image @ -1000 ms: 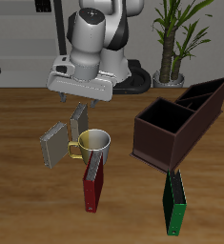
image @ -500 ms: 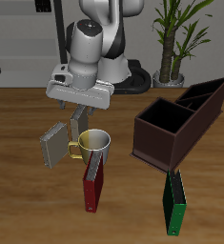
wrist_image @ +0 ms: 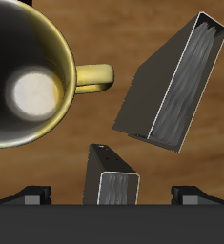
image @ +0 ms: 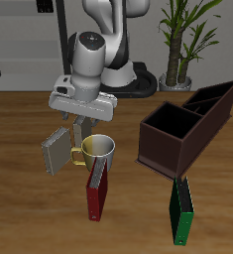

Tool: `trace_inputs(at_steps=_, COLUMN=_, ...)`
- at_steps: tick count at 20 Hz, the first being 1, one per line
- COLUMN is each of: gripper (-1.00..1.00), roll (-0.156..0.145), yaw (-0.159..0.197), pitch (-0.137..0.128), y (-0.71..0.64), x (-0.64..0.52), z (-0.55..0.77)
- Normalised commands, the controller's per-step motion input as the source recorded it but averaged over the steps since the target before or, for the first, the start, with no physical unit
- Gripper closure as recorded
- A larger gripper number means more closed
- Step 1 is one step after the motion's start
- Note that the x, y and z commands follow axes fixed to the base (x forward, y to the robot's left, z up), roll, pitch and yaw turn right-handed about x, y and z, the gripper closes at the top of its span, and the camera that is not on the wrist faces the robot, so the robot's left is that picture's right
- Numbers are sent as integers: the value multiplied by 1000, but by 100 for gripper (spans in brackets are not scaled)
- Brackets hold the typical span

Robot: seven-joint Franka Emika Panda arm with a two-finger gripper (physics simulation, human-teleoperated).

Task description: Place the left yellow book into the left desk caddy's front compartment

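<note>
With the arm poised over the middle of the table (image: 29, 208), the gripper (image: 83, 121) hangs pointing down directly above the left yellow book (image: 85, 134).

- Book position: it stands on edge just behind the metal mug (image: 100, 149), on the far side from the table's front edge. Its upper end reaches up into the gap of the pincer.
- Wrist view: the same book (wrist_image: 113, 177) sits centred between the two fingers (wrist_image: 32, 196). Bare space shows on both sides of it, so neither pad touches the covers.
- Pincer state: the gripper (wrist_image: 112, 195) is released, jaws spread wide, grasping nothing.
- Second yellow book (image: 56, 151): stands upright at an angle beside the mug's handle, apart from the pincer. In the wrist view (wrist_image: 171, 86) it lies at a slant near the mug (wrist_image: 32, 81).
- Left desk caddy (image: 215, 99): on the right side of the table, well apart from the book.
- Nearer the table's front edge stand a dark red book (image: 95, 190) and a green book (image: 181, 210)
</note>
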Motion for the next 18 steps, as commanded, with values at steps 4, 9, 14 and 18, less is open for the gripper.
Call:
trace_inputs(at_steps=4, gripper=-100, roll=-5, yaw=-27, pitch=25, y=-53, x=-29, z=-215)
trace_inputs(at_steps=9, gripper=100, roll=-7, yaw=-2, pitch=22, y=16, x=-19, z=-177)
trace_inputs(at_steps=14, gripper=100, roll=17, yaw=-19, pitch=-8, y=5, x=-63, z=17)
trace_inputs(at_steps=18, gripper=100, roll=14, yaw=-36, pitch=10, y=103, x=-68, z=150)
